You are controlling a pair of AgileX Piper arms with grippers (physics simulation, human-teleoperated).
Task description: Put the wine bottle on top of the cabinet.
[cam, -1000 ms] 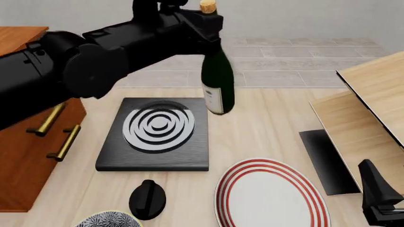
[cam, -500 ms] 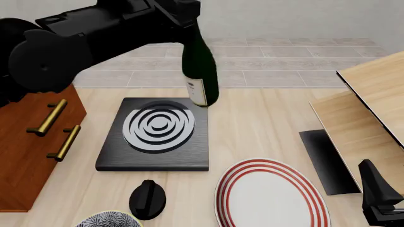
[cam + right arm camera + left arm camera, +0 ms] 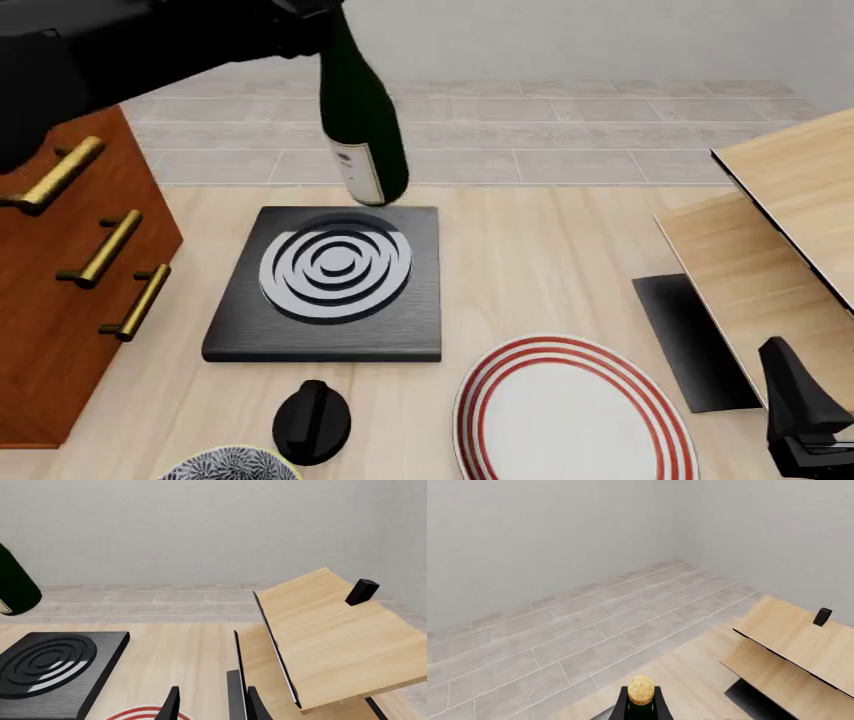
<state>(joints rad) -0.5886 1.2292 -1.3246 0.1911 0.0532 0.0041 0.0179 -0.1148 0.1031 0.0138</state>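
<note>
The wine bottle (image 3: 358, 115), dark green with a white label, hangs tilted in the air above the far edge of the black hob. My left gripper (image 3: 318, 12) is shut on its neck at the top of the front view. In the left wrist view only the tan cork (image 3: 640, 689) and the neck top show. The bottle's body (image 3: 15, 587) also appears in the right wrist view. The reddish-brown cabinet (image 3: 54, 330) with brass handles stands at the left, apart from the bottle. My right gripper (image 3: 213, 702) sits open and empty at the near right (image 3: 798, 425).
A black hob (image 3: 334, 285) with ring pattern lies mid-table. In front of it are a red-striped plate (image 3: 574, 420), a black knob-shaped object (image 3: 312, 420) and a blue patterned bowl (image 3: 227, 466). Pale wood panels (image 3: 787, 230) with a black edge rise at the right.
My left arm has carried the bottle leftward and higher, from over the hob's right corner toward the cabinet. The cork has left the front view. The right gripper has not moved.
</note>
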